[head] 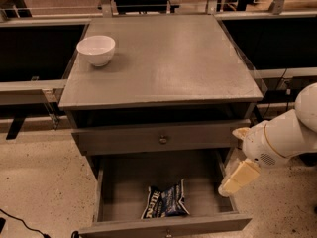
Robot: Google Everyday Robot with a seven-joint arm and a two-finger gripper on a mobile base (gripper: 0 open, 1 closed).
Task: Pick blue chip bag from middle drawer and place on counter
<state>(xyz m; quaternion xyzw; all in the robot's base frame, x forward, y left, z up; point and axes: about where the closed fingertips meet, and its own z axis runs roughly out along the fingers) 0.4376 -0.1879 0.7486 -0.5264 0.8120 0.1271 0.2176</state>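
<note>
Pulled out at the bottom of the cabinet: the middle drawer [124, 182], with a bare grey floor. Lying flat on that floor, close to the front panel and a little right of the centre, the blue chip bag [165, 202] – dark blue with white lettering, wrinkled at its ends.

By the right wall of the drawer, on a white arm [285, 135] reaching in from the right: the gripper [237, 178], cream-coloured, pointed down and to the left. Near the bag but apart from it, not touching – no hold on it. Fully open.

Above the open drawer, a closed drawer front [124, 142] with a small brass knob [163, 139]. On top, the counter [173, 63], matte grey with paler patches, bearing a white bowl [96, 49] near its back left corner.
</note>
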